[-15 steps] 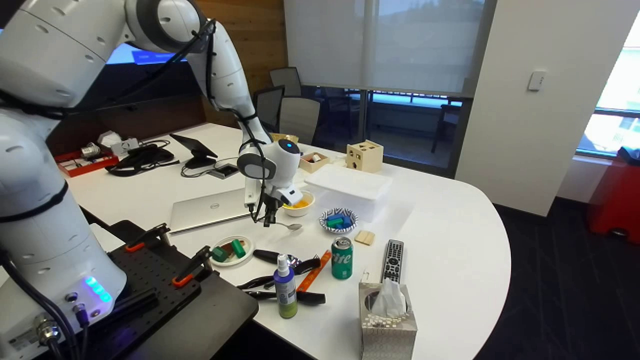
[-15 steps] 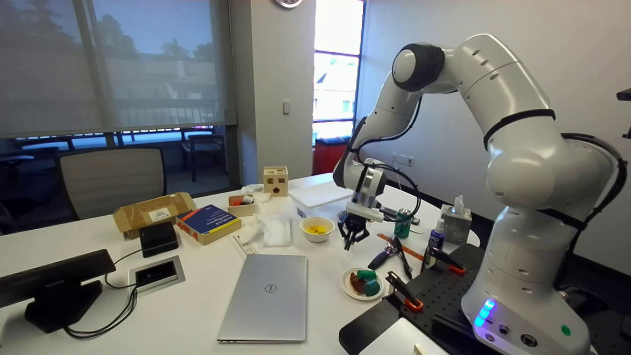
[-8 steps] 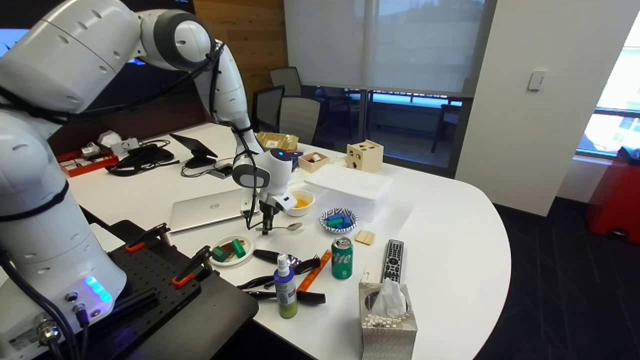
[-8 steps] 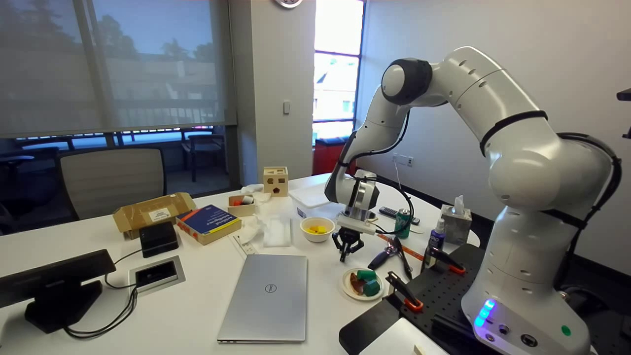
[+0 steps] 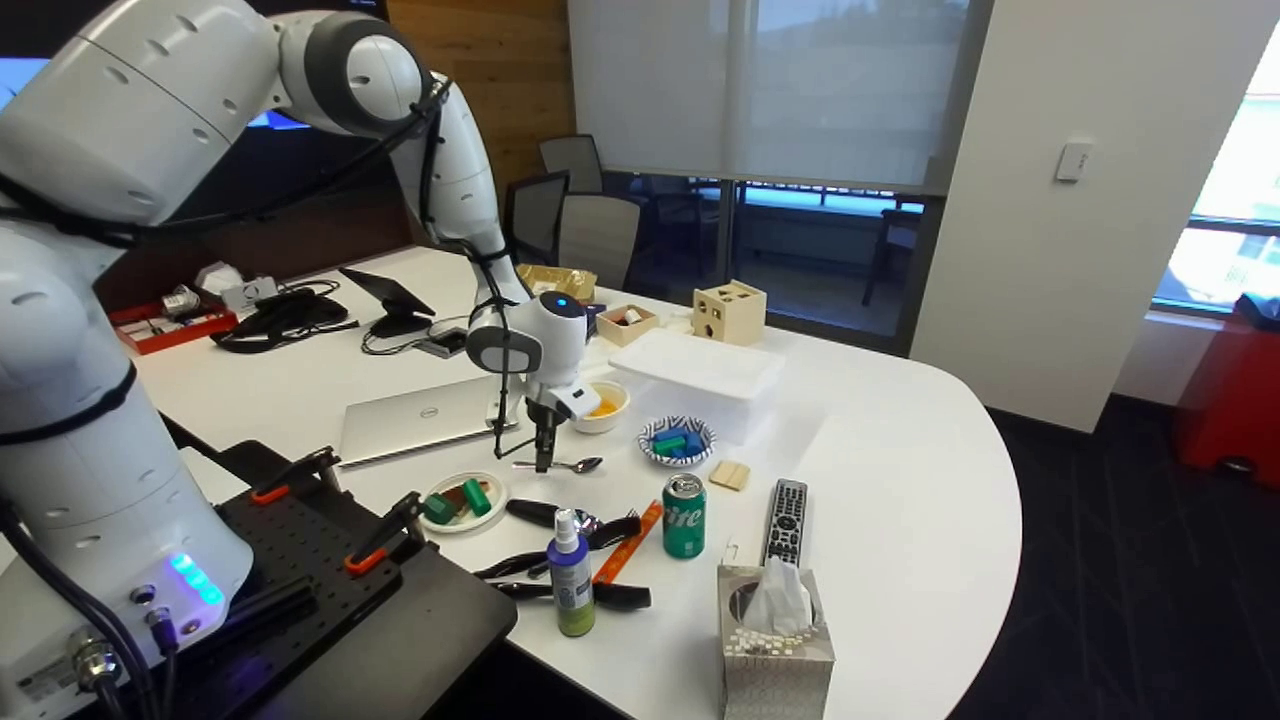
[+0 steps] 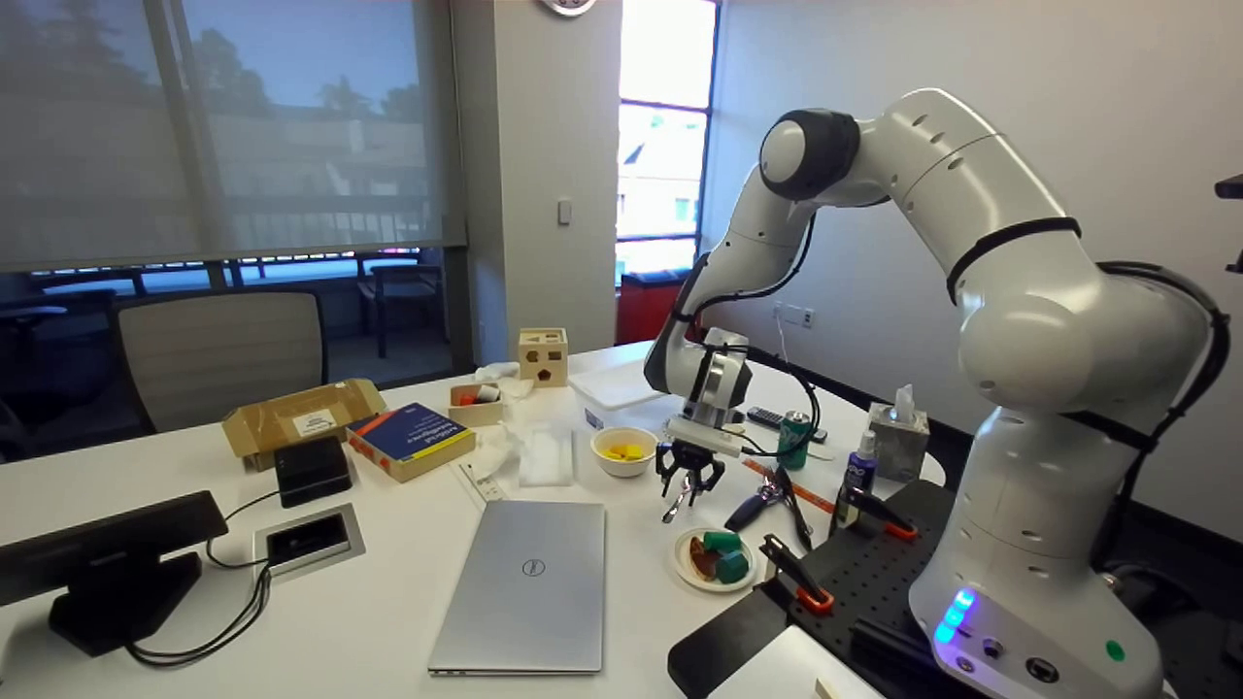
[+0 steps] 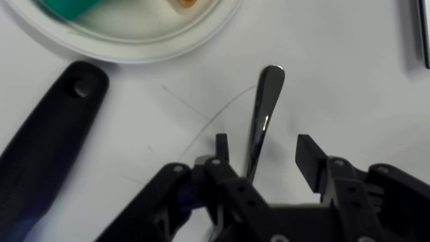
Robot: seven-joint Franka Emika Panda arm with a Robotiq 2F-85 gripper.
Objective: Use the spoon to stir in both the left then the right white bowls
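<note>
Where hemmed at the left by the closed laptop [image 5: 420, 415] in an exterior view, only a narrow bare band of tabletop [image 5: 400, 472], cut off by the rim of the white plate [image 5: 463, 527]. Next along, a black tool handle [image 7: 50, 141], filling the left of the wrist view. Near but apart from it, the spoon [image 5: 587, 465], handle end toward the laptop, bowl end pointing rightward; flat or slightly raised, cannot tell. Over it, the fingers [image 7: 310, 163]: edge-on in an exterior view, with the gap hidden, but plainly wide apart in the wrist view, one on either side of the spoon, with bare tabletop showing between metal and each tip. Nothing gripped.

Farther right, apart from the spoon, the white bowl [image 6: 623, 469] with yellow pieces [image 6: 624, 451], visible in both exterior views. Then the black-patterned white bowl [image 5: 678, 461], holding blue and green blocks [image 5: 678, 443]; covered by the robot wrist [image 6: 719, 374] in an exterior view. Close behind both bowls, a lidded container [image 5: 700, 365], limiting room there. Beyond the green can [image 5: 684, 515] and the remote [image 5: 787, 515], a broad bare sweep of tabletop out to the curved right edge.
</note>
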